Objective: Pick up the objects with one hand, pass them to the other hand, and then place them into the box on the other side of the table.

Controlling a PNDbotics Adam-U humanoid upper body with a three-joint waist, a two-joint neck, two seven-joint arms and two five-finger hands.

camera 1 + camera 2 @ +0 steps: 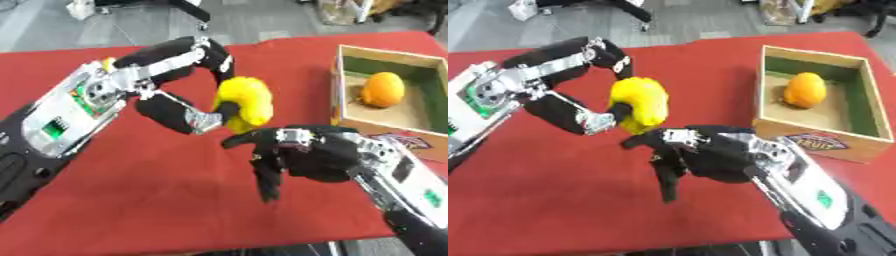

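Note:
A yellow, lumpy fruit-like object (pixel 247 100) is held above the red table (pixel 140 200) by my left hand (pixel 188 75), whose fingers and thumb curl round it from the left. My right hand (pixel 293 152) sits just below and to the right of it, one finger pointing left and the others bent down, holding nothing. An orange fruit (pixel 383 90) lies inside the open cardboard box (pixel 337 95) at the right side of the table.
The box has a green inner wall and a printed label on its front (pixel 815 141). Grey floor and chair legs (pixel 197 15) lie beyond the table's far edge. The table's near edge runs along the bottom of the view.

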